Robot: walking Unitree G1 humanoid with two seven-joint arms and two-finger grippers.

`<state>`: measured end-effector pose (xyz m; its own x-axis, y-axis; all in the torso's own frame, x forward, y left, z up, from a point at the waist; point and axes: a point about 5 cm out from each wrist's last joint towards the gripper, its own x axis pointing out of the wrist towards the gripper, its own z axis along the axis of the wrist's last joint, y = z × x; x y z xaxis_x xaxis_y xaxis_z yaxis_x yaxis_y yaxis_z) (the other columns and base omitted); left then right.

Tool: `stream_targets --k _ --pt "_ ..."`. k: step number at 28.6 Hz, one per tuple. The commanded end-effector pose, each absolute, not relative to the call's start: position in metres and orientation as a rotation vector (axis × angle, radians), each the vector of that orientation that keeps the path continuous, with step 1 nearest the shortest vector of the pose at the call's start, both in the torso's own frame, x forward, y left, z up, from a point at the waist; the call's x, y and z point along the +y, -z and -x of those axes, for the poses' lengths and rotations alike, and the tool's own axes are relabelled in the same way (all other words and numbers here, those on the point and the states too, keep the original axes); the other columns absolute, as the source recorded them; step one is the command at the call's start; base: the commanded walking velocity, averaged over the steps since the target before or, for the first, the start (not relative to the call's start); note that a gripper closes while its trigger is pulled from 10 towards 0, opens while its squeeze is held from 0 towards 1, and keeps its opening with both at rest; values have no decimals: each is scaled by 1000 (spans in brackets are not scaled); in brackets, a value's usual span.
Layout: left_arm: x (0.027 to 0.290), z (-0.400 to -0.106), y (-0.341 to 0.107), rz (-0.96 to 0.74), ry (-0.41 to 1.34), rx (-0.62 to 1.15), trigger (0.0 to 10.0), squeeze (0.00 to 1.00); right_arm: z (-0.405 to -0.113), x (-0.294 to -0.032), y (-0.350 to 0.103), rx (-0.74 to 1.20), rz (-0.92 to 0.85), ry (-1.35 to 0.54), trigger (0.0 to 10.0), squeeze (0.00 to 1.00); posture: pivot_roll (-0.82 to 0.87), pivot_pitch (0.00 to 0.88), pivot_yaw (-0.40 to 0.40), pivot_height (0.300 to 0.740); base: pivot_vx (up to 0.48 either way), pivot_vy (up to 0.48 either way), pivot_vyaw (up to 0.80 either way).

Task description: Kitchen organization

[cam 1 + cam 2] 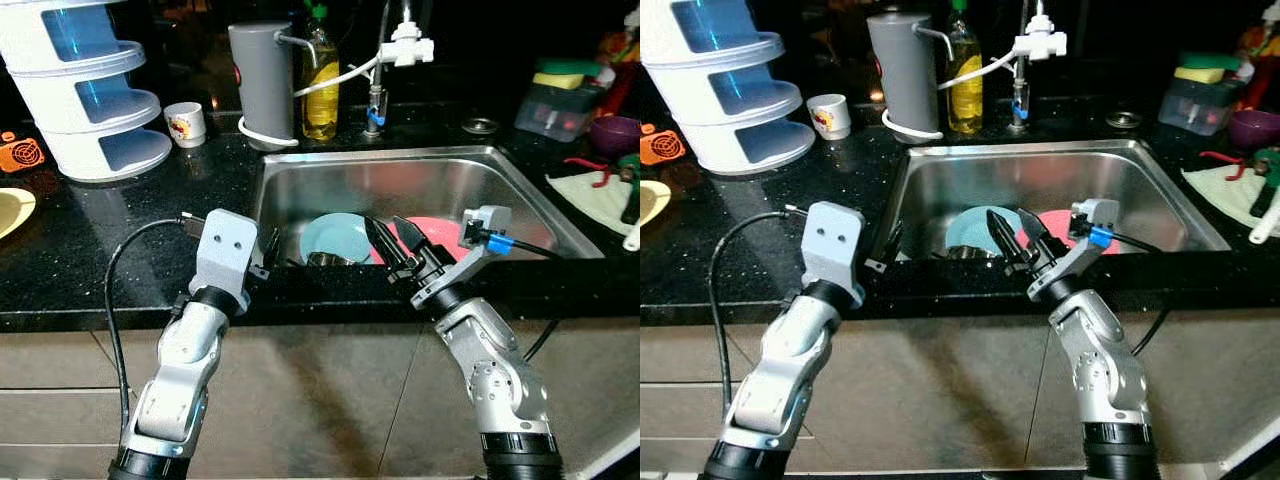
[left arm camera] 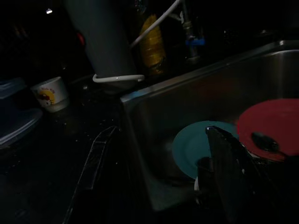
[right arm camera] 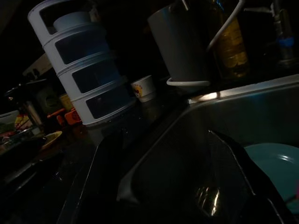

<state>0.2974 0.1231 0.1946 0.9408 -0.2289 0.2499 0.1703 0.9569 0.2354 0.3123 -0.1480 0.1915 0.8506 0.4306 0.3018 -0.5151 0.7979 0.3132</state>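
My right gripper (image 1: pixel 392 238) hangs over the near rim of the sink (image 1: pixel 520 195), fingers spread apart and holding nothing, tips just above the basin. Inside the sink, toward that near wall, a teal plate (image 1: pixel 335 237) lies beside a red plate (image 1: pixel 440 232); the far half of the basin is bare steel. My left gripper (image 1: pixel 268 252) sits at the sink's near left corner, against the dark counter edge (image 1: pixel 130 290), fingers apart, also without a grip. Behind the sink stand a grey canister (image 1: pixel 262 85) and a yellow bottle (image 1: pixel 320 85).
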Motion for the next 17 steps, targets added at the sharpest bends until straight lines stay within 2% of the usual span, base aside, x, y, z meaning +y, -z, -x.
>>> stream_targets --k 1,10,17 --pt "124 -295 -189 -229 206 -249 10000 0 -313 -155 -185 -206 -388 -470 10000 0 -26 0 37 740 -274 0 0" --pt "124 -294 -187 -233 206 -237 10000 0 -321 -164 -180 -159 -312 -370 10000 0 -24 0 33 740 -276 0 0" --pt "130 -297 -183 -235 195 -219 10000 0 -325 -187 -175 -126 -175 -212 10000 0 -29 0 35 740 -276 0 0"
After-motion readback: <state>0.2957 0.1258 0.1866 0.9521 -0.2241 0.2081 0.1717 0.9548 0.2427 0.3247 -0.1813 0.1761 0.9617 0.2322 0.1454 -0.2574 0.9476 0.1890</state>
